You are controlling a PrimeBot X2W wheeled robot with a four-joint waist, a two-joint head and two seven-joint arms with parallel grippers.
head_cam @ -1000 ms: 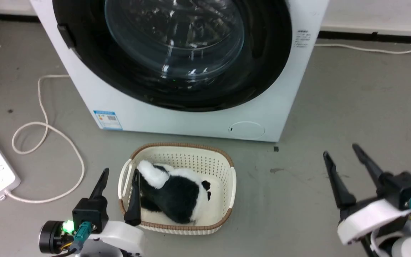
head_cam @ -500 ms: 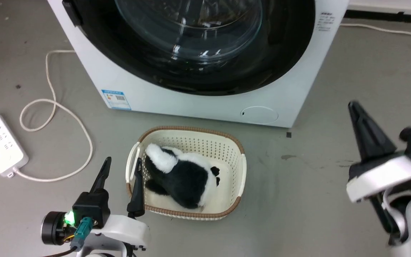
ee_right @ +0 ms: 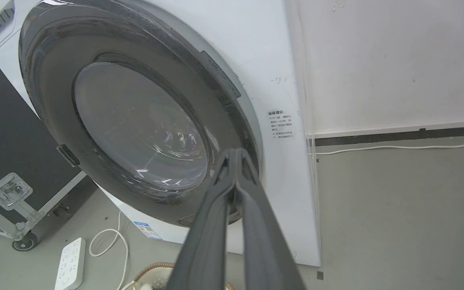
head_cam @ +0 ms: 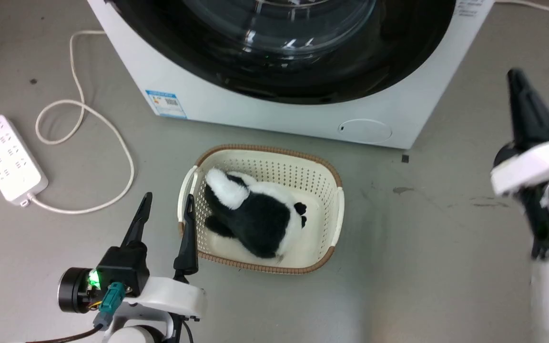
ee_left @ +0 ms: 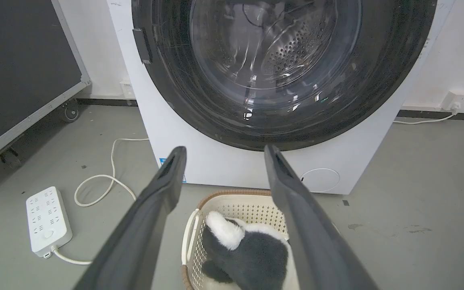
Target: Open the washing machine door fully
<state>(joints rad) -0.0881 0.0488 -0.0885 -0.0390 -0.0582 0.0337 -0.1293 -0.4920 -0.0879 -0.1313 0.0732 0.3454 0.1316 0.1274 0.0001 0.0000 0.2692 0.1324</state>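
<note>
Up front, washing machine door (ee_left: 280, 60) shut, L gripper (head_cam: 168, 196) jaws wide apart, empty (near basket (head_cam: 339, 214) w/ plush toy (head_cam: 255, 221)), R gripper (ee_right: 236, 152) fingers pressed together, holding nothing.

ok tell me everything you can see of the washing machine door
The washing machine door is a large round, glossy black-rimmed disc with a bulging clear glass bowl centre, through which the perforated steel drum shows. It is nearly as wide as the white machine. A small black block sits on its rim. It looks shut, flush with the machine front. The left gripper and right gripper are both apart from it.
</note>
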